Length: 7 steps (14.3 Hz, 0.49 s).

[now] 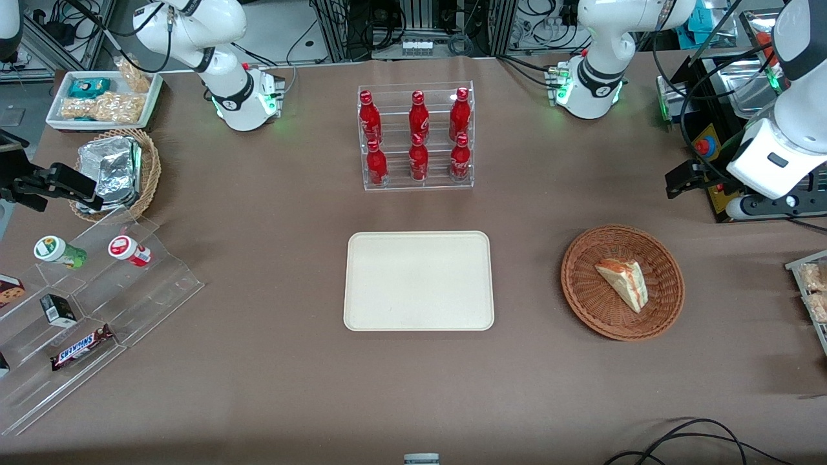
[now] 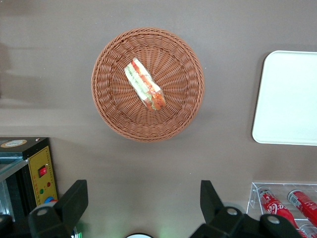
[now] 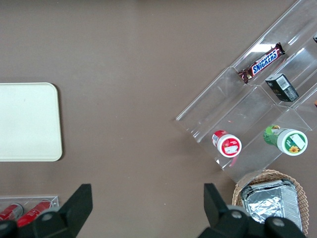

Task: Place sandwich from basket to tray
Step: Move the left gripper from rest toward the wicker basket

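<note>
The sandwich [image 1: 623, 283] [image 2: 143, 84], a pale wedge with red and green filling, lies in the round reddish-brown wicker basket [image 1: 581, 258] [image 2: 109, 99]. The cream tray [image 1: 418, 281] [image 2: 290, 99] lies flat at the table's middle, beside the basket toward the parked arm's end, with nothing on it. My left gripper [image 1: 683, 179] [image 2: 143, 198] hangs high above the table, farther from the front camera than the basket and apart from it. Its fingers [image 2: 74, 201] stand wide open with only bare table between them.
A clear rack of red bottles [image 1: 417, 139] [image 2: 285, 203] stands farther from the front camera than the tray. A yellow-panelled control box [image 1: 707, 148] [image 2: 39, 173] sits near my gripper. A clear stepped shelf of snacks [image 1: 84, 290] and a tan basket of foil packs [image 1: 116, 171] lie toward the parked arm's end.
</note>
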Available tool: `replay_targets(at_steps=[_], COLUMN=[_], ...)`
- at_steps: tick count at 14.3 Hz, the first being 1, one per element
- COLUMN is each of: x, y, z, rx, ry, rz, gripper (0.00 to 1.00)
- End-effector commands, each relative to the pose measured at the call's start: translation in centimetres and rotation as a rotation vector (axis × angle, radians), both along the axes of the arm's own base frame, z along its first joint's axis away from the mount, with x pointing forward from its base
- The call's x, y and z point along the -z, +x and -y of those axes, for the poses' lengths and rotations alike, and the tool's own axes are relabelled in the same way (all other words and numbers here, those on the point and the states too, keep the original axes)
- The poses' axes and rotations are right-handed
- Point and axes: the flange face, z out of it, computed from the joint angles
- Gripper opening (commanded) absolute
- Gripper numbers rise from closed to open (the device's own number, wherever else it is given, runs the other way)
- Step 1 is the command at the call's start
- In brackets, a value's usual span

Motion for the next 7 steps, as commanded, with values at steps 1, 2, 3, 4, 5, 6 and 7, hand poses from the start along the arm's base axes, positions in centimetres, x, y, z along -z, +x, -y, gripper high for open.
replay_targets(at_steps=[1, 2, 3, 4, 5, 6, 7], x=[-0.47, -0.46, -0.30, -0.30, -0.13, 0.06, 0.48], y=[-0.10, -0.12, -0.08, -0.08, -0.15, -0.23, -0.28], z=[0.10, 0.10, 0.10, 0.09, 0.10, 0.00, -0.09], rx=[0.014, 0.009, 0.008, 0.008, 0.008, 0.008, 0.006], ry=[-0.009, -0.008, -0.008, -0.007, -0.007, -0.007, -0.005], rz=[-0.019, -0.021, -0.024, -0.023, -0.031, -0.040, -0.060], gripper=[1.00, 1.00, 1.00, 1.00, 1.00, 1.00, 1.00])
